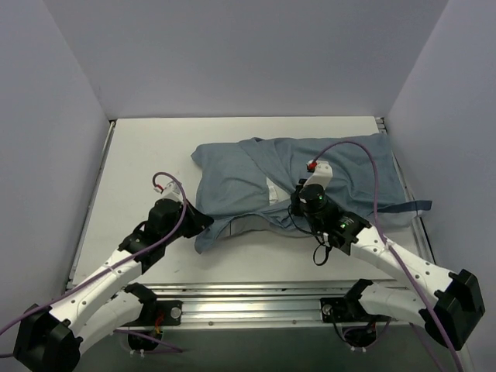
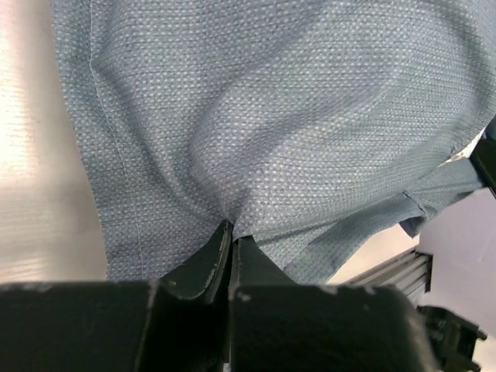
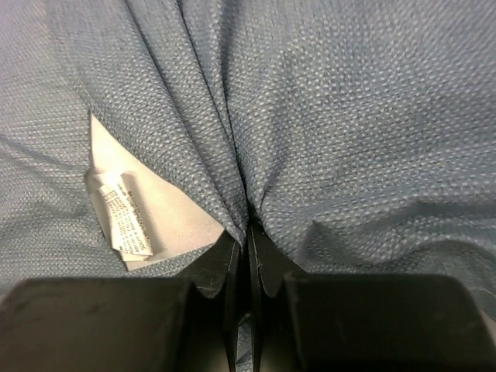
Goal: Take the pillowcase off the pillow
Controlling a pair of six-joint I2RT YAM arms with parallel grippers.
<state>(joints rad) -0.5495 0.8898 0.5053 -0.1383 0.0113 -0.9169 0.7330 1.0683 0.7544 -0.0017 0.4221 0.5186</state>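
The blue-grey pillowcase (image 1: 256, 174) lies rumpled across the middle of the table with the white pillow inside; only a small white patch of pillow (image 1: 272, 191) with a care label (image 3: 124, 217) shows through the opening. My left gripper (image 1: 203, 222) is shut on the pillowcase's near-left edge (image 2: 232, 155), its jaws pinching a fold. My right gripper (image 1: 298, 203) is shut on a gathered fold of the pillowcase (image 3: 325, 139) next to the exposed pillow (image 3: 167, 221); cloth runs down between its jaws.
White walls enclose the table (image 1: 155, 155) on three sides. A metal rail (image 1: 256, 294) runs along the near edge. A dark strap (image 1: 407, 208) lies at the right edge. Purple cables (image 1: 364, 155) arc over both arms.
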